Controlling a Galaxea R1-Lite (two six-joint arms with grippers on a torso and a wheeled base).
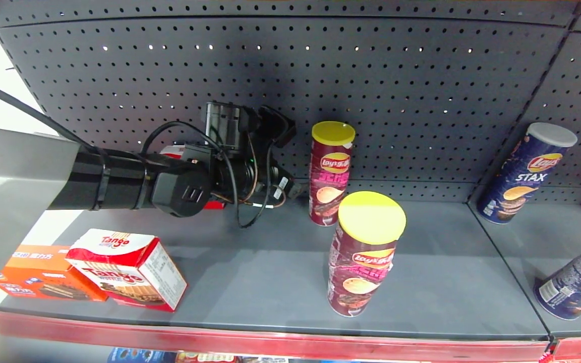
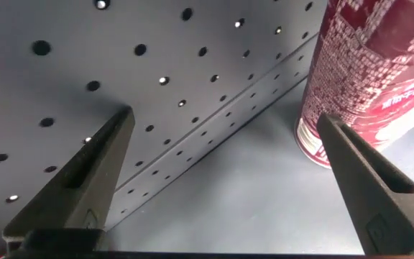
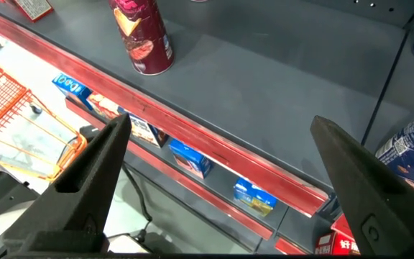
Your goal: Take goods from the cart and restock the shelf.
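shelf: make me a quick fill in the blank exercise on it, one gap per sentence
1. The front maroon can and the rear maroon can both have ____ lids.
2. The left gripper has its fingers ____.
3. The flat box beside the white and red box is ____.
4. The blue can at the back has a ____ lid.
Missing words: yellow; open; orange; grey.

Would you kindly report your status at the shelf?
Left claw open, empty, beside rear maroon yellow-lidded crisp tube. Right claw open, empty, before red shelf edge. Matching tube stands nearer front.
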